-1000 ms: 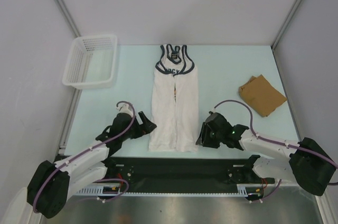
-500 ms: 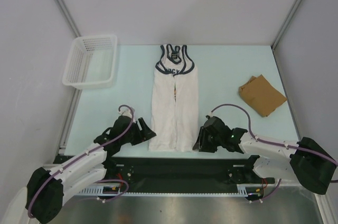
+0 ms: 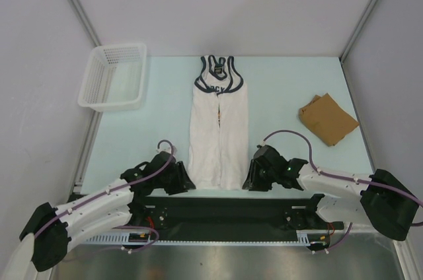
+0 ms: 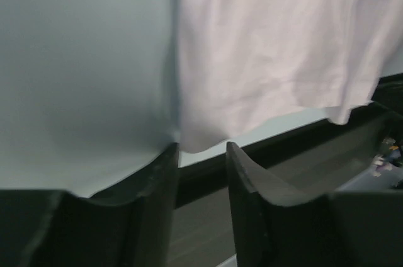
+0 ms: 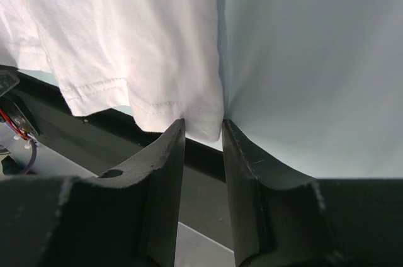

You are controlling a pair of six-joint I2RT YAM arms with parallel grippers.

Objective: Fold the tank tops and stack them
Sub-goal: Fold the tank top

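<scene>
Shows, nearest, the left gripper (image 4: 203,150) low over the table's near edge, with its dark fingers (image 4: 157,198) held a little apart and clamped on nothing. Puts the lower left corner of the white tank top (image 4: 271,46) right at those fingertips, just over the gap, resting on the pale blue-green table (image 4: 82,59). Shows the right gripper (image 5: 203,125) mirrored at the other side, its fingers likewise parted by a narrow slot, with the stitched hem's right corner dipping just between the tips. Finds the white top stretched flat and lengthwise away from both pairs of fingers, folded narrow, with navy-trimmed neck and armholes at the far end. Places the tan-brown tank top (image 3: 328,119), folded into a small packet, beyond and well to the right of the right fingers, apart from the white one. Sets a white lattice basket (image 3: 119,49) farthest off, beyond and left of the left fingers, at the table's far left corner.
</scene>
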